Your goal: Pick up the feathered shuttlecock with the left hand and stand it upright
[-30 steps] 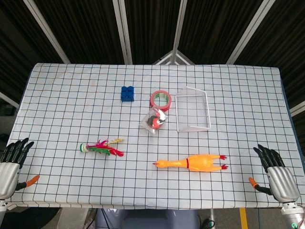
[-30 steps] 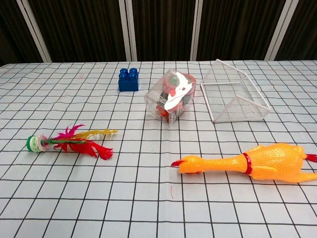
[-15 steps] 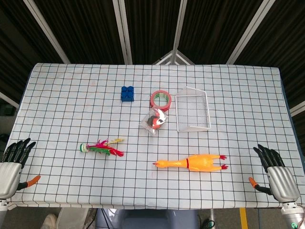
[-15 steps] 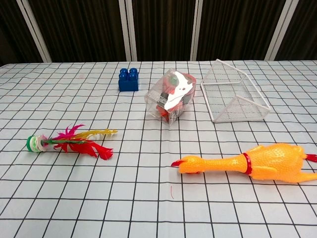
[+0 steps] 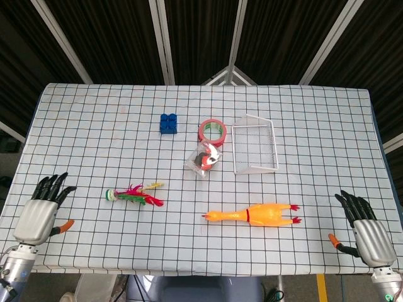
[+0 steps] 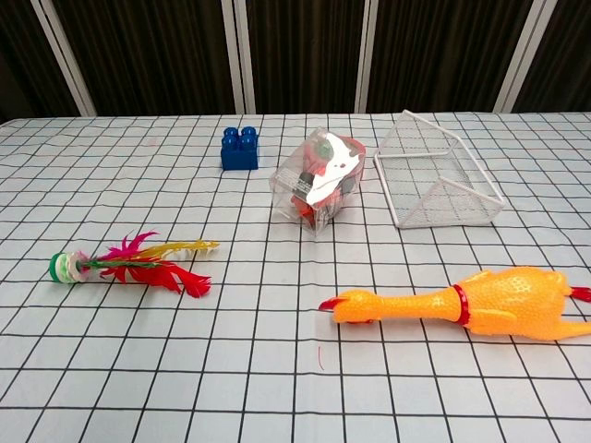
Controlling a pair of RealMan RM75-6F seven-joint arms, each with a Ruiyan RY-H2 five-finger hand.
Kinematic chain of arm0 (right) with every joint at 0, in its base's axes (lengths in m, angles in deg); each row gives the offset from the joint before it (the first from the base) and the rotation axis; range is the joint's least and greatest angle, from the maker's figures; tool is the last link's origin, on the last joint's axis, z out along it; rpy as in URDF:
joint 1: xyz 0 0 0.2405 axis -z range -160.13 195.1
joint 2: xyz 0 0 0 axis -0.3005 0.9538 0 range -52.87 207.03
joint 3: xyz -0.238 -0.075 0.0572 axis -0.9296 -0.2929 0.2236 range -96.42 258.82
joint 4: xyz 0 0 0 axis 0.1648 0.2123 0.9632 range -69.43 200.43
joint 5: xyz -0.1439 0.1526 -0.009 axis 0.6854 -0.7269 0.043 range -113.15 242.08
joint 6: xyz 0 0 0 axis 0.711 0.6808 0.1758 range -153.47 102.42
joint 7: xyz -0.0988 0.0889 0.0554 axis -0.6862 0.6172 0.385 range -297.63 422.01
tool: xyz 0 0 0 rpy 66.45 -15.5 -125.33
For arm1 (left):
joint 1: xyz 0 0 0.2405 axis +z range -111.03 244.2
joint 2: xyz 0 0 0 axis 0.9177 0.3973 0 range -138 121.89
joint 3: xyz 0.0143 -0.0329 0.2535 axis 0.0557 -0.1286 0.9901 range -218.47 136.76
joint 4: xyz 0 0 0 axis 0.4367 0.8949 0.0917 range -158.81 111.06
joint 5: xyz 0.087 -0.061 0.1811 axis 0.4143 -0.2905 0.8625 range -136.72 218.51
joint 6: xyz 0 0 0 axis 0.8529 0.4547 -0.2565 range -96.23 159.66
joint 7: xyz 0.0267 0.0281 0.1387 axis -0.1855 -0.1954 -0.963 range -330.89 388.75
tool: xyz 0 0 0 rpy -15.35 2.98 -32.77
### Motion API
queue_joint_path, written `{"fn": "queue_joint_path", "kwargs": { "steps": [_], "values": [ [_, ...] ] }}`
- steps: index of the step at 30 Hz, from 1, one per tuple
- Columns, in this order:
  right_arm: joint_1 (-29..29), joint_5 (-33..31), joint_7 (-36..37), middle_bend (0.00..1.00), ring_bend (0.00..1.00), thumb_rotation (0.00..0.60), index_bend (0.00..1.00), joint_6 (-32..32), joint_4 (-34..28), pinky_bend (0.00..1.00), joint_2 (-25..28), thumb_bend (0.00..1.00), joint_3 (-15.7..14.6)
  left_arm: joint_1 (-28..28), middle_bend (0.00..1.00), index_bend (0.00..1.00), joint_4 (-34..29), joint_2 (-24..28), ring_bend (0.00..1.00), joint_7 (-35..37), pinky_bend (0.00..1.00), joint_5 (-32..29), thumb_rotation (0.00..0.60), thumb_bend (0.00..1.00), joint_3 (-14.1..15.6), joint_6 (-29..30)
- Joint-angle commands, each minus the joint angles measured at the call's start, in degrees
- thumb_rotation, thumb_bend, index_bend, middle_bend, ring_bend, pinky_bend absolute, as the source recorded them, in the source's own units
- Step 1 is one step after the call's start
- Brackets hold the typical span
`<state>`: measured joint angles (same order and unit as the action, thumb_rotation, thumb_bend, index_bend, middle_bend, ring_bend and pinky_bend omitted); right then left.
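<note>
**Take it by the base, not the plumes**

The feathered shuttlecock point(image 5: 133, 194) lies flat on its side, well to the left of the rubber chicken point(image 5: 253, 214), its round weighted base pointing away from the chicken and its red, green and yellow feathers fanned toward it. My left hand point(image 5: 41, 211) hovers further out beyond that base, fingers spread, holding nothing. My right hand point(image 5: 368, 234) rests far on the chicken's other side, likewise empty and splayed.

I judge it very light, with soft feathers that would bend or slip if squeezed (and spring back unevenly). The stiff base is the place to pinch, then tip it feathers-up.
</note>
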<state>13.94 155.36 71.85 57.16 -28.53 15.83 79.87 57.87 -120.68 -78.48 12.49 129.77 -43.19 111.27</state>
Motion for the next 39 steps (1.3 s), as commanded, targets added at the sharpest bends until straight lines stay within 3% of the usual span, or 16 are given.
{"fn": "queue_joint_path", "kwargs": {
  "steps": [1,6,16,25,39],
  "values": [
    [0.0,0.0,0.1,0.0,0.0,0.6,0.0,0.0,0.0,0.0,0.0,0.34,0.0,-3.4,0.0,0.31,-0.8,-4.7,0.0,-5.7,0.0,-3.1,0.6,0.31,-2.1,-3.9],
    [0.0,0.2,0.2,0.0,0.0,0.6,0.0,0.1,-0.1,0.0,0.0,0.34,-0.1,-6.2,0.0,0.38,0.8,-10.8,0.0,-11.7,0.0,-6.2,0.6,0.35,-3.3,-6.8],
    [-0.1,0.2,1.1,0.0,0.0,0.6,0.0,-0.1,0.0,0.0,0.2,0.34,-0.1,-10.7,0.0,0.42,6.0,-22.8,0.0,-20.2,0.0,-11.4,0.6,0.39,-5.6,-9.2],
    [-0.1,0.3,1.4,0.0,0.0,0.6,0.0,-0.1,0.0,0.0,0.3,0.34,-0.1,-13.0,0.0,0.46,7.6,-27.5,0.0,-22.6,0.0,-13.9,0.6,0.44,-6.4,-9.6],
    [-0.1,0.3,1.3,0.0,0.0,0.6,0.0,0.0,-0.1,0.0,0.2,0.34,-0.1,-14.3,0.0,0.51,9.1,-29.3,0.0,-23.9,0.0,-16.4,0.6,0.45,-6.2,-9.1]
  ]
}}
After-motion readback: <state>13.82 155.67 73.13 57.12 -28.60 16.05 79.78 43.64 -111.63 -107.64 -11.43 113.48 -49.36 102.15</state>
